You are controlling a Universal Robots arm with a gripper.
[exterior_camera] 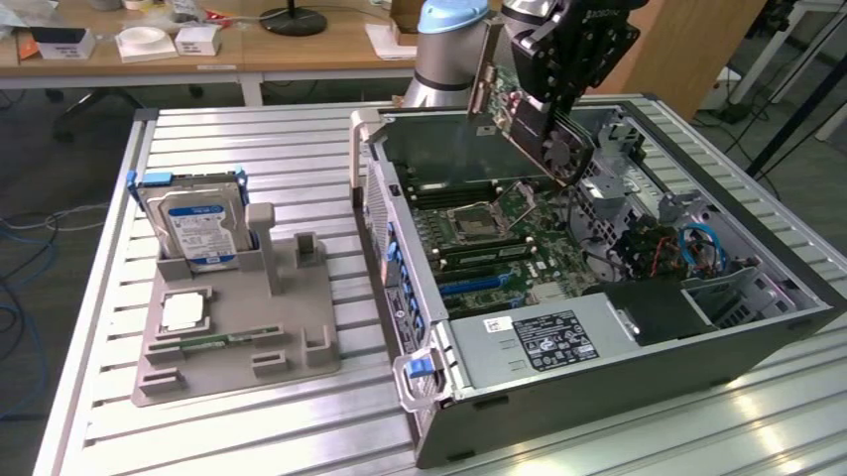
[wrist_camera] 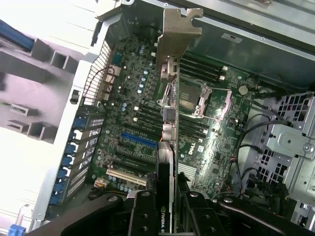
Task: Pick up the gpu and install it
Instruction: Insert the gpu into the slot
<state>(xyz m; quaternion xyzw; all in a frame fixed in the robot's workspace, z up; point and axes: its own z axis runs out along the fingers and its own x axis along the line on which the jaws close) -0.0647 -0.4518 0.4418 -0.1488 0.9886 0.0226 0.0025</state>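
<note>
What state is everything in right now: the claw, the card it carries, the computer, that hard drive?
gripper: shut on the gpu, above the case.
gpu: held in the air over the motherboard, not yet seated in a slot.
computer case: lying on its side, panel off, motherboard exposed.
hard drive: standing upright in the grey holder.

The exterior camera sits high up and far back, looking down at the whole table and the open computer case, while the wrist camera hangs very near, looking down along the gpu at the green motherboard that both views share.
</note>
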